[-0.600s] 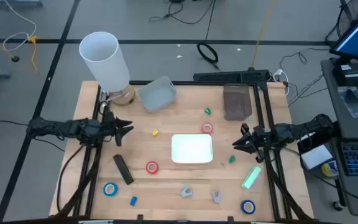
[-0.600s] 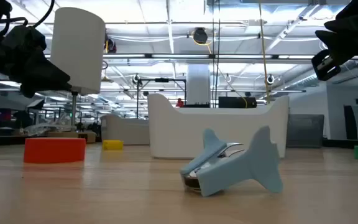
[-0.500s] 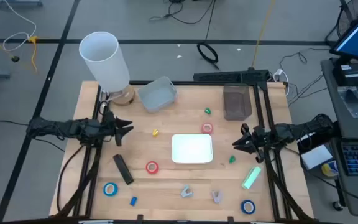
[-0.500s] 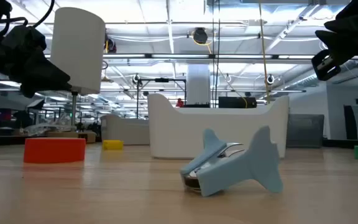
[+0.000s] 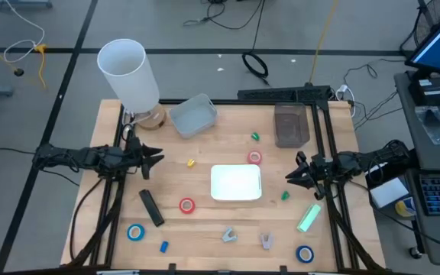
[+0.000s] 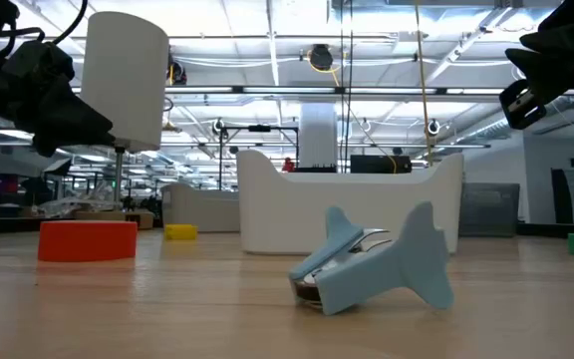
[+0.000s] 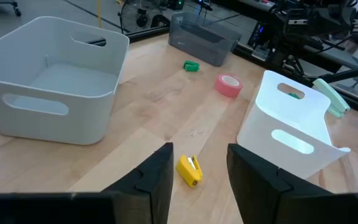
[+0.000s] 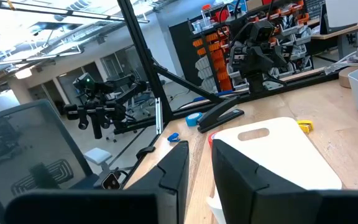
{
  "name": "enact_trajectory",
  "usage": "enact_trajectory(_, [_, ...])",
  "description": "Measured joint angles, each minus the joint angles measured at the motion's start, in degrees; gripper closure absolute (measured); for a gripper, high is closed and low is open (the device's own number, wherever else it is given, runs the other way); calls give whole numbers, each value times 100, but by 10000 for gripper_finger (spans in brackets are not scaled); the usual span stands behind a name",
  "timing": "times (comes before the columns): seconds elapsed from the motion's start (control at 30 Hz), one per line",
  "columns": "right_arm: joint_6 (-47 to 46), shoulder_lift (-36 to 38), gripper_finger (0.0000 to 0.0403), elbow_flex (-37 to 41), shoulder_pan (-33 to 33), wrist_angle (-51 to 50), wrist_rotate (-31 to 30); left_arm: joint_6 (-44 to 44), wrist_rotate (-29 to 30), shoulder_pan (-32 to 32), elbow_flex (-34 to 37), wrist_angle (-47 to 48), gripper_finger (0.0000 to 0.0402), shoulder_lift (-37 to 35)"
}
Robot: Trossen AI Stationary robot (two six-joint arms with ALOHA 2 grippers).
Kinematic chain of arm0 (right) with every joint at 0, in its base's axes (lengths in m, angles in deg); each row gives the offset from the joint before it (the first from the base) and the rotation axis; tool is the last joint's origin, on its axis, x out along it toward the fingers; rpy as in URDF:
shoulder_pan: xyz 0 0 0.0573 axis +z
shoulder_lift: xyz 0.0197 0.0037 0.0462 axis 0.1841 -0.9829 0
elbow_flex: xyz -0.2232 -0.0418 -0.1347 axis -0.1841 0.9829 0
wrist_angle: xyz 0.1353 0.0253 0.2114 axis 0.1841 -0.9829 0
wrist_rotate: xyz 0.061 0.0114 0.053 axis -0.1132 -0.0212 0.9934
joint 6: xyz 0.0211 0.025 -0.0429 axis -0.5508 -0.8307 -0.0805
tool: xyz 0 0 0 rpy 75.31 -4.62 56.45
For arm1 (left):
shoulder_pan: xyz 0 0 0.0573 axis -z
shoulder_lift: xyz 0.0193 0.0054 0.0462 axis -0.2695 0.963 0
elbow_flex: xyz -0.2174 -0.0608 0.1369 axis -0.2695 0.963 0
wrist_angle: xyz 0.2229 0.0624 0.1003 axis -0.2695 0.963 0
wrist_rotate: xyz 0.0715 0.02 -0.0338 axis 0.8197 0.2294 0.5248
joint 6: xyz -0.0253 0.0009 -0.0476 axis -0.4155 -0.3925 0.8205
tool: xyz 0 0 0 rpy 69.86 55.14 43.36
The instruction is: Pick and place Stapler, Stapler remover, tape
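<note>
A black stapler [image 5: 150, 207] lies flat at the near left and a pale green stapler [image 5: 308, 218] at the near right. Two blue-grey staple removers [image 5: 228, 235] [image 5: 266, 241] rest near the front edge; one [image 6: 372, 264] fills the low view. Red tape rolls [image 5: 186, 205] [image 5: 254, 157] and blue tape rolls [image 5: 135, 232] [image 5: 305, 253] lie flat on the wood. My left gripper [image 5: 155, 159] hovers open at the table's left side, pointing right. My right gripper [image 5: 290, 176] hovers at the right side, pointing left, its fingers a little apart. Neither has anything between its fingers.
A white bin [image 5: 236, 182] stands at the centre, a pale grey bin [image 5: 193, 114] and a dark grey bin [image 5: 290, 124] at the far edge, and a tall white cylinder [image 5: 128, 72] at the far left corner. Small yellow [image 5: 191, 162], green [image 5: 256, 137] and blue [image 5: 163, 246] bits lie scattered.
</note>
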Motion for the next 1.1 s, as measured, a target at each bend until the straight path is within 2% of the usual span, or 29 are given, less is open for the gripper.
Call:
enact_trajectory(0.93, [1,0,337,1,1,0,-13,0,-1,1,0,-1,252,-2])
enact_trajectory(1.0, [2,0,337,-1,2,26,-185,0,-1,0,0,0,252,-2])
enact_trajectory(1.1, [-8,0,337,1,1,49,-873,0,-1,1,0,-1,252,-2])
